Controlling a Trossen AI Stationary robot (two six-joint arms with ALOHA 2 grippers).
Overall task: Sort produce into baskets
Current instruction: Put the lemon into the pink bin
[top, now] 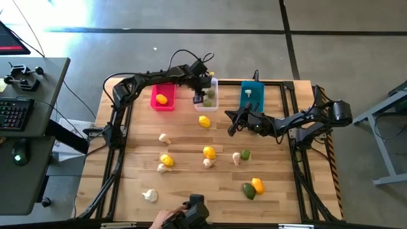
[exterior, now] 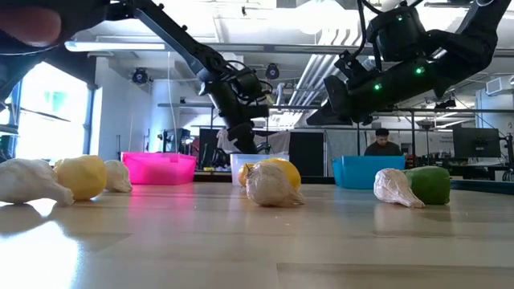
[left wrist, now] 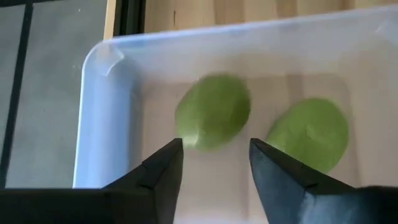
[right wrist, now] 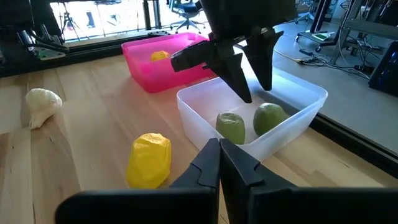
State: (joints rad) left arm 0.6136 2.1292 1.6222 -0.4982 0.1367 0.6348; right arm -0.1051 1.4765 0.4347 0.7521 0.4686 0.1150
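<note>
My left gripper (top: 198,97) hangs open over the translucent white bin (top: 208,94), fingers pointing down. Two green limes (left wrist: 213,112) (left wrist: 311,134) lie on the bin's floor below the fingertips, clear of them; the right wrist view shows the same gap (right wrist: 231,126). My right gripper (top: 232,121) is shut and empty, raised above the table between the white bin and the teal bin (top: 252,95). The pink bin (top: 162,97) holds a lemon (top: 161,99). The teal bin holds a garlic (top: 248,93).
Loose produce lies on the wooden table: a lemon (top: 204,121) near the right gripper, lemons (top: 166,159) (top: 208,152) (top: 257,185), limes (top: 245,154) (top: 248,191) and several garlics (top: 165,138) (top: 149,195). A person's hand (top: 166,219) holds a dark device at the near edge.
</note>
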